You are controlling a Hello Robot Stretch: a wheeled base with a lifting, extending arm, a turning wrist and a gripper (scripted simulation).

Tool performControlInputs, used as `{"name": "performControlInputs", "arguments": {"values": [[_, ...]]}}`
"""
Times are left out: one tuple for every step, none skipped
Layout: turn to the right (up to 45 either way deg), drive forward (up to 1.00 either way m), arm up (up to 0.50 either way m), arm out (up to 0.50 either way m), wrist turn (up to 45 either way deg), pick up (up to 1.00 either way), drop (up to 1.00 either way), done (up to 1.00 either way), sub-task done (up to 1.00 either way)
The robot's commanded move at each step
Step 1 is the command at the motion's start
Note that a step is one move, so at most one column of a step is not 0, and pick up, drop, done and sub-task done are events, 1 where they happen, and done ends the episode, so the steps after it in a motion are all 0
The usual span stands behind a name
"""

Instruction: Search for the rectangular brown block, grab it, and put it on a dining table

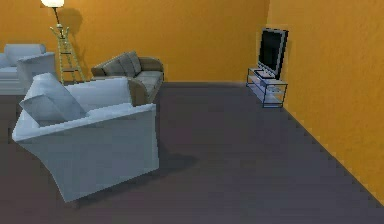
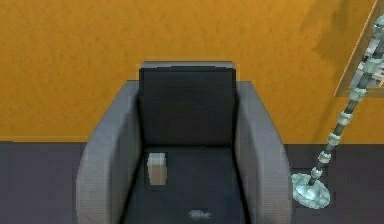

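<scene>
Arm side view has a small tan upright rectangular block [image 2: 157, 168] standing on the dark seat of a grey padded armchair [image 2: 100, 160], toward the seat's left edge, just beside the armrest. My guess is it's rigid, light and not fragile, so take it across the narrow sides near the top. There's a tiny pale grey thing [image 2: 200, 212] near the seat's front edge that I can't make out, and the chair's front is cut off. As for the claw's state, I can't tell.

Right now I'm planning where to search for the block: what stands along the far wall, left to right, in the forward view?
Along the wall: pale blue armchair → floor lamp → grey sofa → television on its stand. The nearer armchair overlaps several of these, so I leave it out of the order.
</scene>
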Motion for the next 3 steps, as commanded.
{"name": "performControlInputs", "arguments": {"values": [[0.0,0.00,0.48,0.00,0.0,0.00,0.00,0.00,0.00],[0.0,0.00,0.00,0.50,0.0,0.00,0.00,0.00,0.00],[0.0,0.00,0.00,0.00,45.0,0.00,0.00,0.00,0.00]]}}
